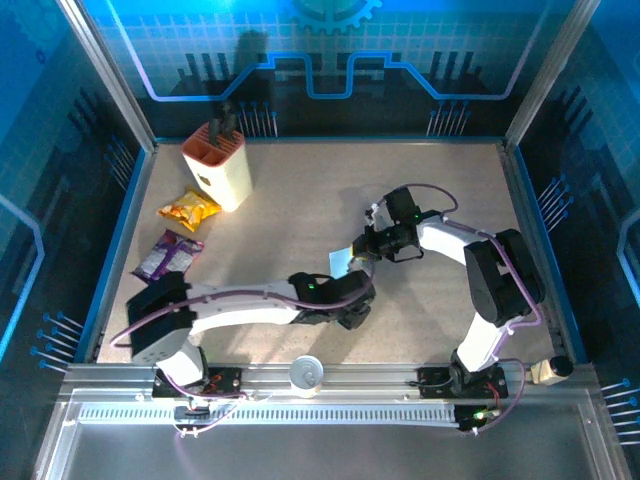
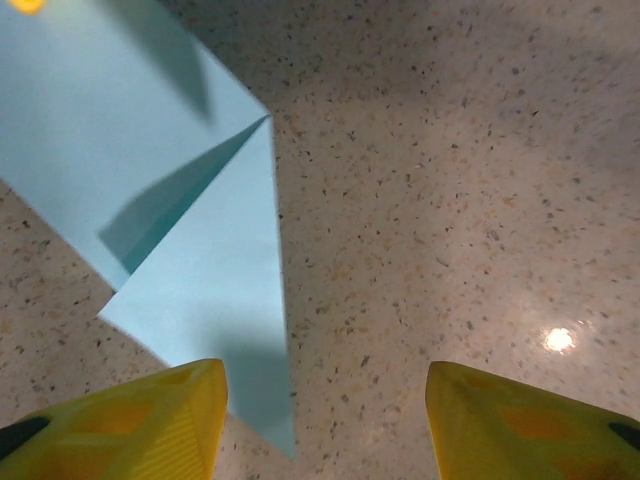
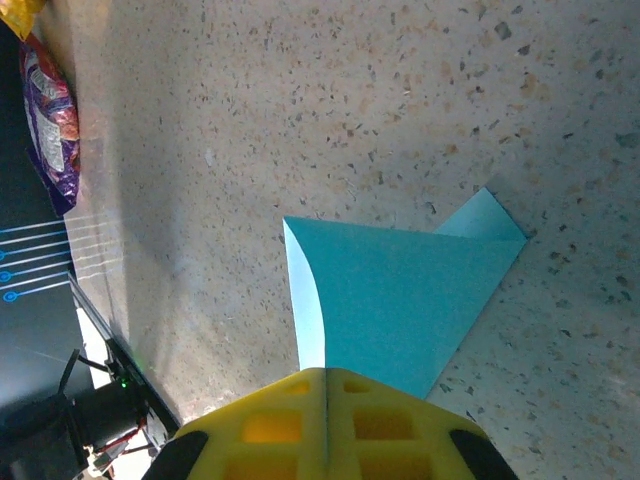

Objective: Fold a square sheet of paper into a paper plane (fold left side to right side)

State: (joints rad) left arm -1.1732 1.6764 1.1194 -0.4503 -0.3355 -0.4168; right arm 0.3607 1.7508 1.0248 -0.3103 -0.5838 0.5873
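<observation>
Treat the sheet of paper [image 1: 342,263] as almost weightless and limp. I'd judge it will flop, curl and skid over the smooth speckled table [image 1: 300,200] if you push it rather than pinch it, and a hard squeeze or drag would likely leave a crease you don't want. Take it at an edge or corner, and press down with the other gripper so it can't slide. Your right gripper [image 3: 325,385] has such a hold now: its yellow fingers are clamped together on one edge of the sheet, which looks lifted at that end, with a soft curl along one side. Your left gripper [image 2: 322,390] hovers with its fingers spread and nothing between them, the sheet's pointed tip lying on the table just beside one finger. The sheet sits near the middle of the table, between the two grippers, well apart from the knife block [image 1: 218,165], the yellow snack packet [image 1: 190,210] and the purple snack packet [image 1: 168,253] at the far left. It is plain light blue and matte, with a triangular flap folded over the wider part along a sharp crease.
</observation>
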